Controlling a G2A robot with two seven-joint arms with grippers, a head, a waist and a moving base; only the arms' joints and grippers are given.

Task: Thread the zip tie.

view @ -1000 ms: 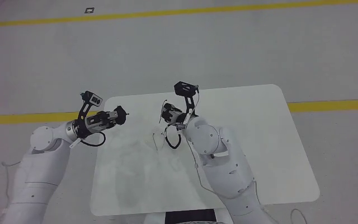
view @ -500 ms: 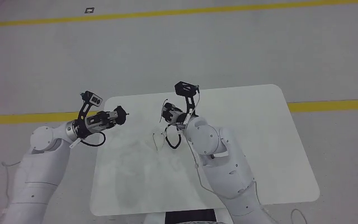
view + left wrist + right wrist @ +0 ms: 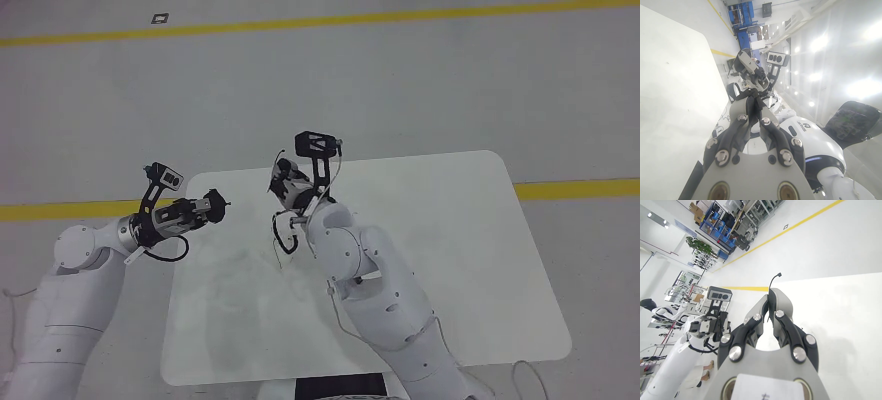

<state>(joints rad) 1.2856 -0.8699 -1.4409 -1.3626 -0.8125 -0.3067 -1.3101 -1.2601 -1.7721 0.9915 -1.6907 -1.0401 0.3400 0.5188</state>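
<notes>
Over the far left part of the table point(image 3: 450, 250), the right gripper point(image 3: 769, 298) is clamped on the zip tie point(image 3: 772, 281), head end curling out past its tips; the left gripper point(image 3: 753, 98) hangs well apart to the left, closed together, on what I can't tell; to thread well, prob. bring both close, line tail w/ head slot, feed slow & straight; strand looks thin & springy, may flick off-axis.

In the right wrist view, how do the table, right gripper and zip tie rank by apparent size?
1-2. table and right gripper: unranked; the gripper sits nearest the camera, the table runs out of frame.
3. zip tie: clearly smallest.
</notes>
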